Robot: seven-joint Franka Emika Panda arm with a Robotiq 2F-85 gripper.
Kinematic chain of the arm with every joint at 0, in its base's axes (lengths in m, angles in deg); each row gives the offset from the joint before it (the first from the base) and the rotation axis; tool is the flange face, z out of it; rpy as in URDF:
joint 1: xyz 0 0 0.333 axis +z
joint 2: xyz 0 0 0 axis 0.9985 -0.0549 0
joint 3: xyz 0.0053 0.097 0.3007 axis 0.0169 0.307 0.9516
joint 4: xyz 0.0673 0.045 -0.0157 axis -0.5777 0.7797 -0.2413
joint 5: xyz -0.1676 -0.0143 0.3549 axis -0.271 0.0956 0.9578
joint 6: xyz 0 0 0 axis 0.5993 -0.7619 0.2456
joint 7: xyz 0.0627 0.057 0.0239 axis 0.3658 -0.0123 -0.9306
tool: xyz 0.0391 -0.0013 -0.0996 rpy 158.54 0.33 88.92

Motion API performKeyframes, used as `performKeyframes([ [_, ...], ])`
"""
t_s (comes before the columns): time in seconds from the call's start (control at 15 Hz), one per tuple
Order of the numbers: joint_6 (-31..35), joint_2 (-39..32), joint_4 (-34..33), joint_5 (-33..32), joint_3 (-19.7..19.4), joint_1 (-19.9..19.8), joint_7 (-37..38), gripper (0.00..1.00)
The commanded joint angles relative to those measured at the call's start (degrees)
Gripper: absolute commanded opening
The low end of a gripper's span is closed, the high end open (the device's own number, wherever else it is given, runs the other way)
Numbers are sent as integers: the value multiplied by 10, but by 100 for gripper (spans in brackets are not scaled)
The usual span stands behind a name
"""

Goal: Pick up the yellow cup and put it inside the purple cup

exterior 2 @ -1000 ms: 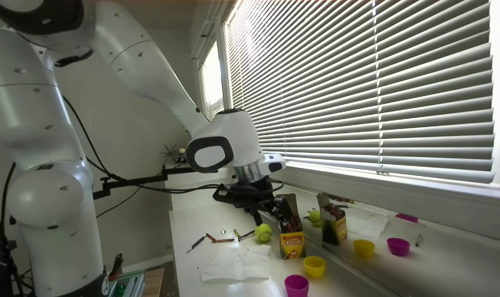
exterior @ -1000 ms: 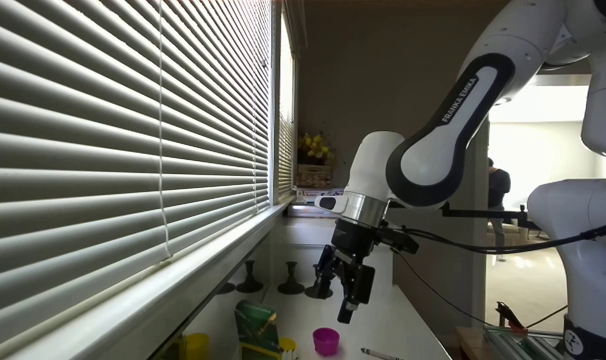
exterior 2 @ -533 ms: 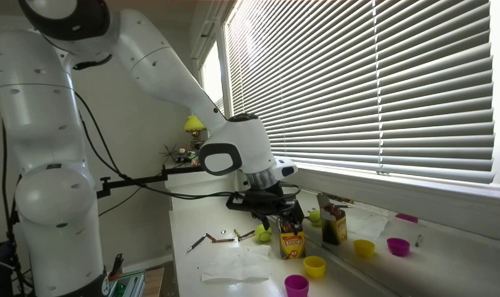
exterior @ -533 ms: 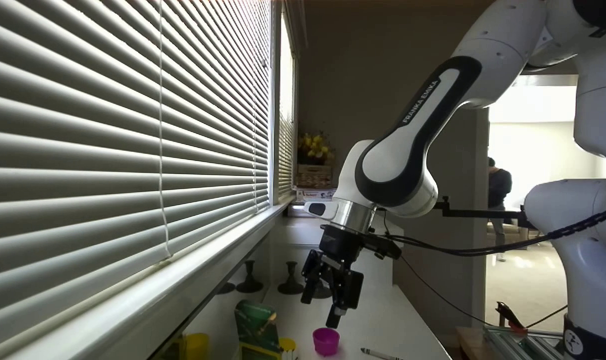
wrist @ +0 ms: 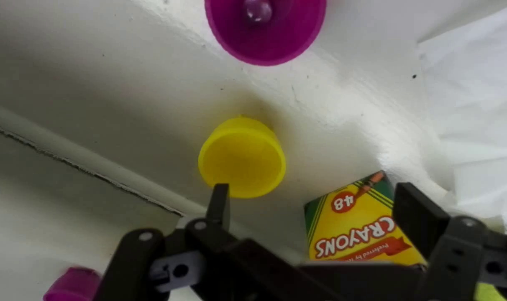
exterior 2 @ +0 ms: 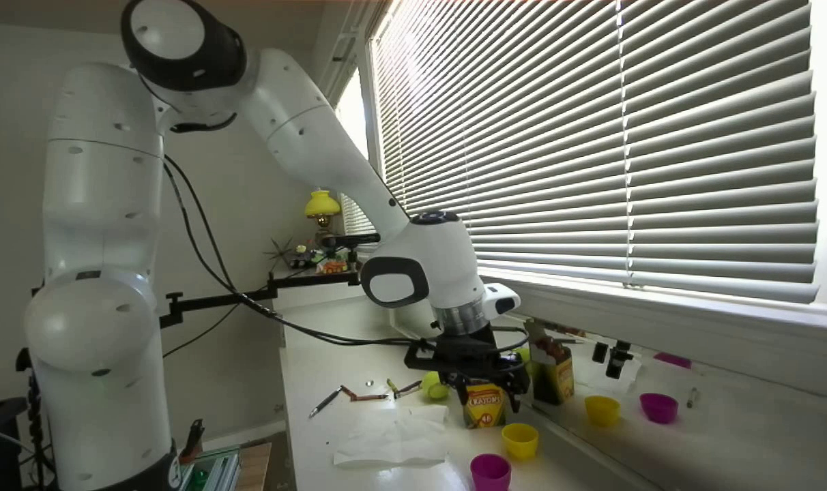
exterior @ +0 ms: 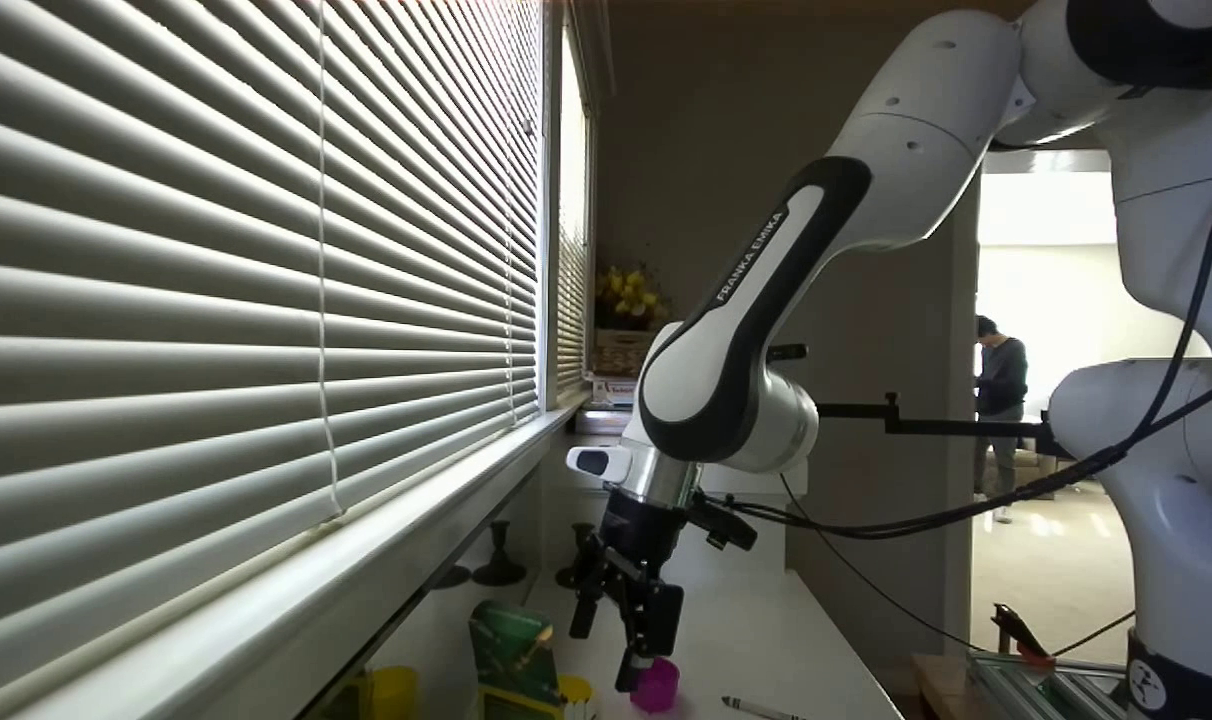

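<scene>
The yellow cup (exterior 2: 520,442) stands upright on the white counter beside the crayon box; it also shows in the wrist view (wrist: 241,159), and partly behind the box in an exterior view (exterior: 576,690). The purple cup (exterior 2: 490,472) stands upright near it, cut by the top edge in the wrist view (wrist: 266,46), with a small shiny round spot inside. My gripper (wrist: 312,190) is open and empty, its fingers above the counter. In the wrist view, one fingertip overlaps the yellow cup's rim and the crayon box lies between the fingers. The gripper also shows in both exterior views (exterior: 604,655) (exterior 2: 490,404).
The crayon box (exterior 2: 484,406) stands under the gripper. A tennis ball (exterior 2: 434,387), white paper (exterior 2: 389,440) and loose crayons (exterior 2: 369,397) lie on the counter. A reflective strip along the window wall mirrors the cups and box. Dark candlesticks (exterior: 499,560) stand farther along.
My gripper has come down and toward the window wall and the cups, now over the crayon box. It stays open. The cups and the box have not moved.
</scene>
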Motion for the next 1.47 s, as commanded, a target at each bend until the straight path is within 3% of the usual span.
performKeyframes([
  [0.0,5,-59,-49,46,23,-15,-38,100],
  [0.2,7,-88,-69,47,33,-22,-37,77],
  [0.33,9,-103,-78,43,36,-27,-32,70],
  [0.87,14,-122,-95,42,51,-43,-27,4],
  [1.2,45,-67,-67,34,60,-39,-37,2],
  [1.4,80,-17,-29,11,44,-25,-30,2],
])
